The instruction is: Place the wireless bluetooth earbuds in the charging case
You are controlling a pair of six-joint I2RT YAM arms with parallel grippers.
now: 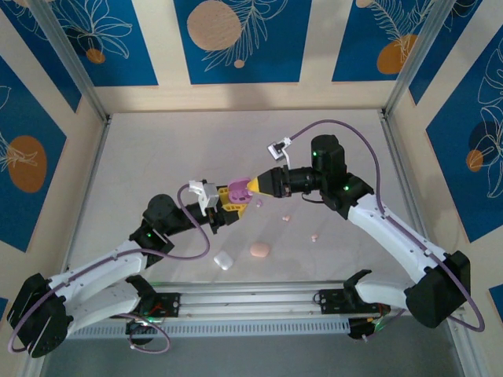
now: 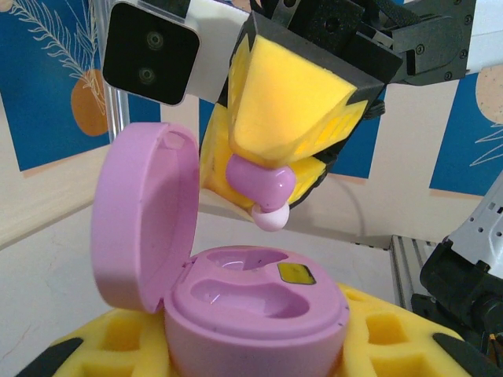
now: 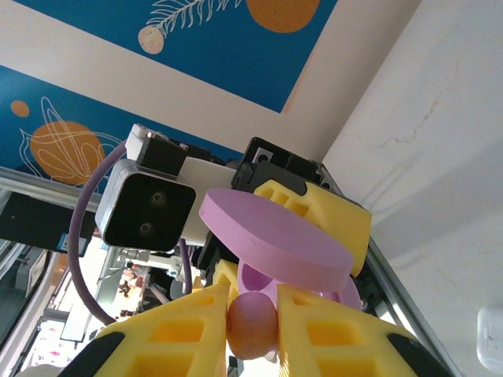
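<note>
L gripper (image 1: 229,199) tight on case (image 2: 259,308); R gripper (image 3: 251,328) tight on bud (image 2: 263,182), seemingly above rim

1. This is a robotics lab test cell: a left arm (image 1: 102,271) and a right arm (image 1: 393,228) are bolted to a metal rail (image 1: 251,298) at the near edge of a pale surface (image 1: 196,149).
2. Aluminium posts (image 1: 75,67) frame it, and printed blue-and-cream panels (image 1: 236,39) wall the far edge and both sides.
3. Purple cables (image 3: 81,259) loop along the arms.

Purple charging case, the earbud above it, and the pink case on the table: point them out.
purple charging case (image 2: 251,349), left wrist view, front wall of its base.
purple earbud (image 2: 263,182), left wrist view, rounded body.
pink case (image 1: 259,250), top external view, its top.
</note>
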